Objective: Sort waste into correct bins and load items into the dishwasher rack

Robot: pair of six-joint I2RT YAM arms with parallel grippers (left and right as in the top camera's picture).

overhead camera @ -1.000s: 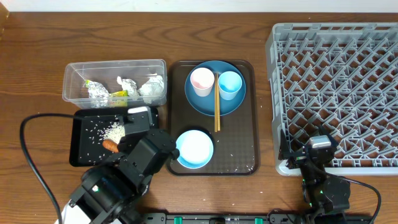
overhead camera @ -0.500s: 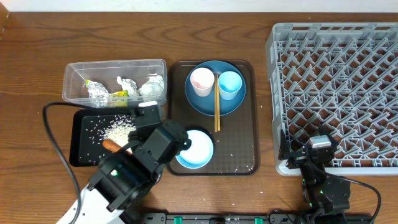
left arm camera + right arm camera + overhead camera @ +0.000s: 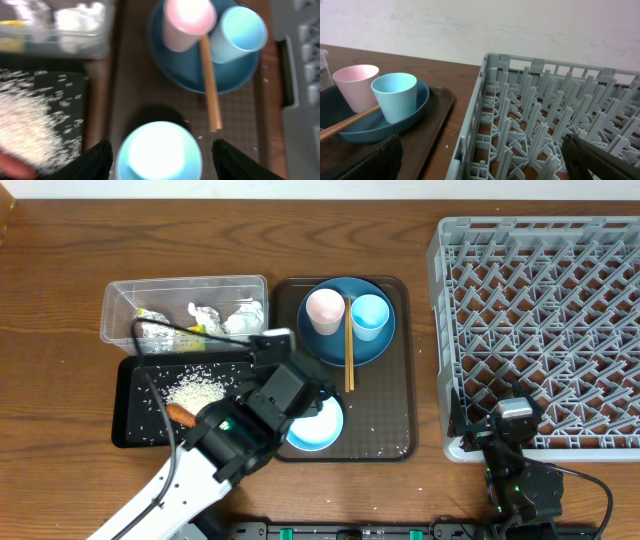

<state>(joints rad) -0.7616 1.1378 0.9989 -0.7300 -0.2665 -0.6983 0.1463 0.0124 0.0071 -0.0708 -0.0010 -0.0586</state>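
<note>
My left gripper (image 3: 160, 161) is open and hangs over the pale bowl (image 3: 159, 152), one black finger (image 3: 95, 161) on each side with a gap to the rim. The bowl (image 3: 318, 425) sits at the front of the brown serving tray. Behind it the blue plate (image 3: 345, 330) carries the pink cup (image 3: 324, 310), the light blue cup (image 3: 369, 315) and the chopsticks (image 3: 348, 360). Napkins (image 3: 243, 318) and the wrapper (image 3: 155, 328) lie in the clear tub (image 3: 115, 305). Rice (image 3: 195, 390) and the carrot (image 3: 180, 415) lie in the black tray (image 3: 125, 430). My right gripper (image 3: 487, 161) is open and empty at the dishwasher rack's (image 3: 540, 320) front left corner.
The brown serving tray (image 3: 385, 435) lies between the two bins and the rack, with a few rice grains on its surface. A black cable (image 3: 150, 340) from the left arm loops over the tub and black tray. The rack wall (image 3: 470, 130) stands right in front of my right fingers.
My left arm has swung right, from above the black tray to above the bowl. The carrot stays in the black tray. The right arm has not moved.
</note>
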